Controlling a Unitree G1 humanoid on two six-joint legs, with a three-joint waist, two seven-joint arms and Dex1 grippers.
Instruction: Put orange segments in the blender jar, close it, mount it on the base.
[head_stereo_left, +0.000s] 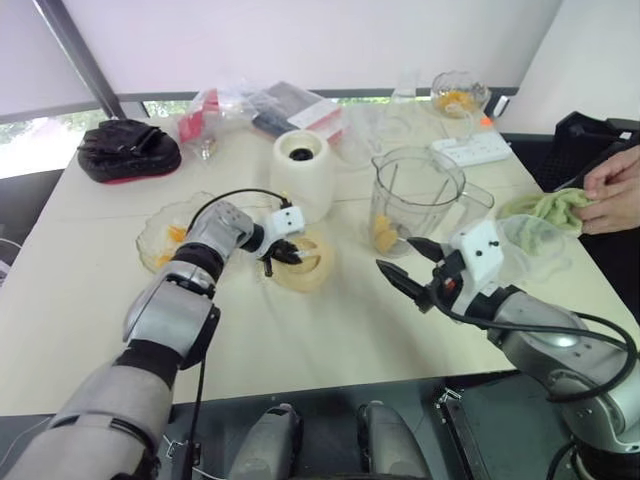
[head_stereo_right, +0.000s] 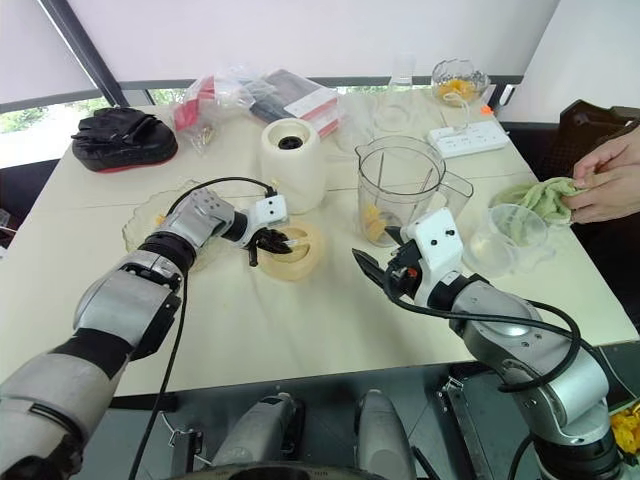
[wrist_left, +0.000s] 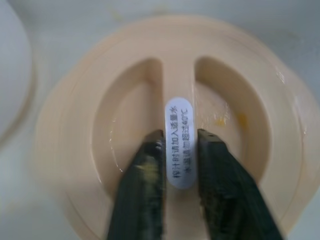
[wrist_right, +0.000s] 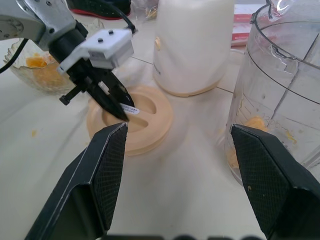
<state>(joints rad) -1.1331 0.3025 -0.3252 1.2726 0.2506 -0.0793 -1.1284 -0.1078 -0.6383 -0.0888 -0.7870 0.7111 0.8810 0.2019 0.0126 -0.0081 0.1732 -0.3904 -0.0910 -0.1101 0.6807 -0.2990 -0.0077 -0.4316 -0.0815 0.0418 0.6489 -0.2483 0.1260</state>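
The flat round cream-yellow lid (head_stereo_left: 312, 268) lies on the table in front of the cream-white base (head_stereo_left: 303, 172). My left gripper (wrist_left: 180, 137) points down into the lid and is closing on its central ridge, which carries a white sticker. The clear blender jar (head_stereo_left: 415, 200) stands upright and uncovered to the right of the base, with orange segments (wrist_right: 255, 123) at its bottom. More orange segments (head_stereo_left: 172, 236) sit in a scalloped glass bowl (head_stereo_left: 150, 245) at the left. My right gripper (head_stereo_left: 398, 262) hovers open and empty in front of the jar.
A small clear cup (head_stereo_left: 530, 235) stands right of the jar. A person's hand (head_stereo_left: 612, 188) holds a green cloth (head_stereo_left: 548, 208) at the right edge. A power strip (head_stereo_left: 470, 150), a second glass bowl (head_stereo_left: 458, 95), plastic bags (head_stereo_left: 290, 105) and a black pad (head_stereo_left: 128, 150) line the back.
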